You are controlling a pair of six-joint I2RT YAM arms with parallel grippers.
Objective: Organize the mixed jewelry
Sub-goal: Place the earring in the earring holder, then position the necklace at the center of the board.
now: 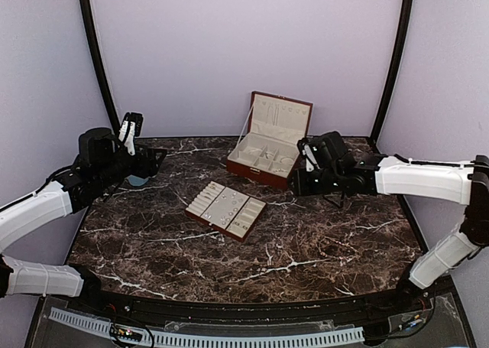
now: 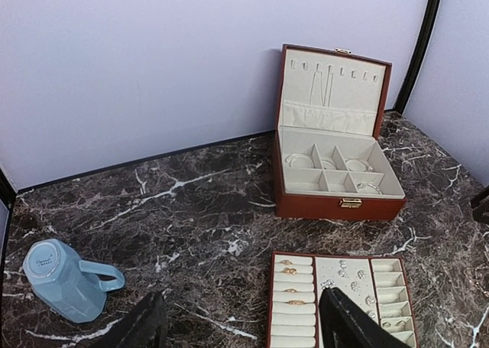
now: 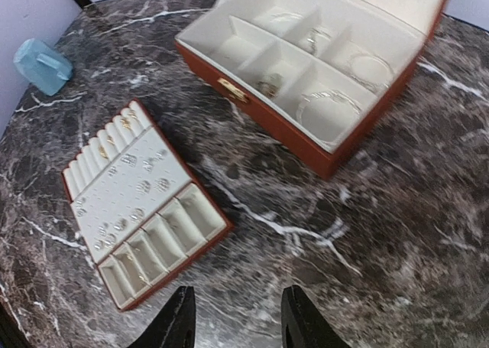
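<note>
Left pincer [image 2: 243, 306]: mine, jaws apart, empty, well left of the red-brown hinged box [image 2: 336, 206].
Right pincer [image 3: 238, 298]: mine, jaws apart, empty, near the box's right side.
Mixed jewelry [image 2: 344, 274]: tiny metallic pieces in the flat cream-lined tray [image 2: 294, 319], in front of the box.
Box: lid up, on dark marble desk [image 1: 306, 248].

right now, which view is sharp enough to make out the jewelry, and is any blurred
Left wrist: crisp and evenly lit, gold rings clear in the tray. Right wrist: slightly soft, the box lid edge smeared, fingers in dark silhouette. Top external: soft, jewelry only specks.
</note>
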